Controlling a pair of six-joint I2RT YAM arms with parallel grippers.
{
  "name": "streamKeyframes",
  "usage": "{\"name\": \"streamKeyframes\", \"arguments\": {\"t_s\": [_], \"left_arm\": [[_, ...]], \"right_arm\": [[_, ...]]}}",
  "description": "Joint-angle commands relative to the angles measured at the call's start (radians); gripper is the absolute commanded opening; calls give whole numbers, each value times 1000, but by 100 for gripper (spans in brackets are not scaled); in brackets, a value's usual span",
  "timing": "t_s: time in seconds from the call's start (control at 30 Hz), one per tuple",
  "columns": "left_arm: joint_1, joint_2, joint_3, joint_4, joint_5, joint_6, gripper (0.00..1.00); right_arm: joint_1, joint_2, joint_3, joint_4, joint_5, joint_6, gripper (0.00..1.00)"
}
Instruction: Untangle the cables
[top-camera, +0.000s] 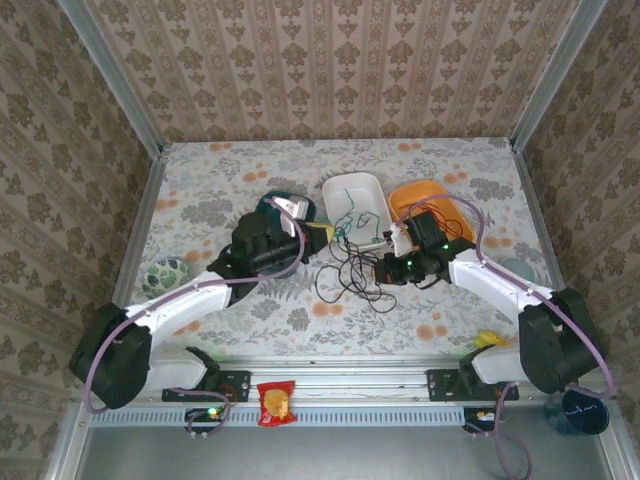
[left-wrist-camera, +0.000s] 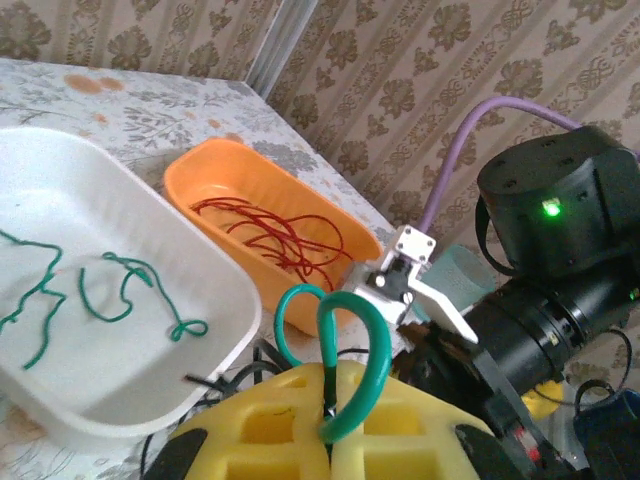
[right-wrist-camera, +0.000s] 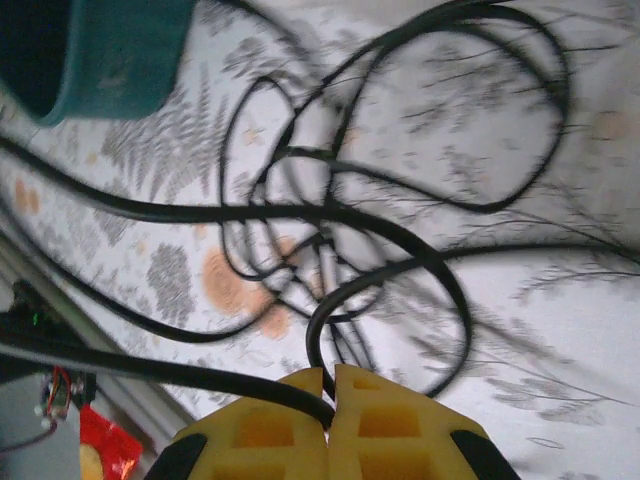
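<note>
The cables lie in three places. A green cable (left-wrist-camera: 110, 290) trails through the white tray (left-wrist-camera: 225, 300), and another rises in a loop (left-wrist-camera: 372, 345) pinched in my shut left gripper (left-wrist-camera: 330, 378). The red cable (left-wrist-camera: 275, 225) is coiled in the orange tray (left-wrist-camera: 215, 170). The black cable (top-camera: 348, 275) sprawls in loose loops on the table's middle. My right gripper (right-wrist-camera: 329, 380) is shut on a strand of this black cable (right-wrist-camera: 400, 260) just above the tabletop. Seen from above, the left gripper (top-camera: 305, 228) is beside the white tray (top-camera: 352, 180) and the right gripper (top-camera: 385, 268) is at the tangle's right edge.
A teal bowl (top-camera: 283, 205) stands left of the white tray, behind the left wrist. The orange tray (top-camera: 405, 195) lies behind the right wrist. A green patterned ball (top-camera: 167, 272) rests at the left, a red snack packet (top-camera: 276, 402) on the front rail, and a blue cup (top-camera: 578, 410) at the near right.
</note>
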Motion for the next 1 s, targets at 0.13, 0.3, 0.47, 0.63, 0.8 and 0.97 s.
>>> {"name": "streamKeyframes", "arguments": {"t_s": [0.13, 0.3, 0.47, 0.63, 0.8, 0.97], "left_arm": [[50, -115, 19, -132, 24, 61, 0], [68, -209, 50, -370, -38, 167, 0], [124, -326, 56, -516, -89, 223, 0], [176, -401, 69, -581, -72, 246, 0], [215, -445, 96, -630, -112, 277, 0], [336, -516, 125, -633, -196, 303, 0]], "right_arm": [[-59, 73, -26, -114, 113, 66, 0], [-126, 55, -61, -119, 159, 104, 0], [-182, 43, -98, -155, 186, 129, 0], [-200, 3, -115, -161, 230, 140, 0], [-215, 5, -123, -159, 229, 145, 0], [-220, 18, -125, -157, 224, 145, 0]]}}
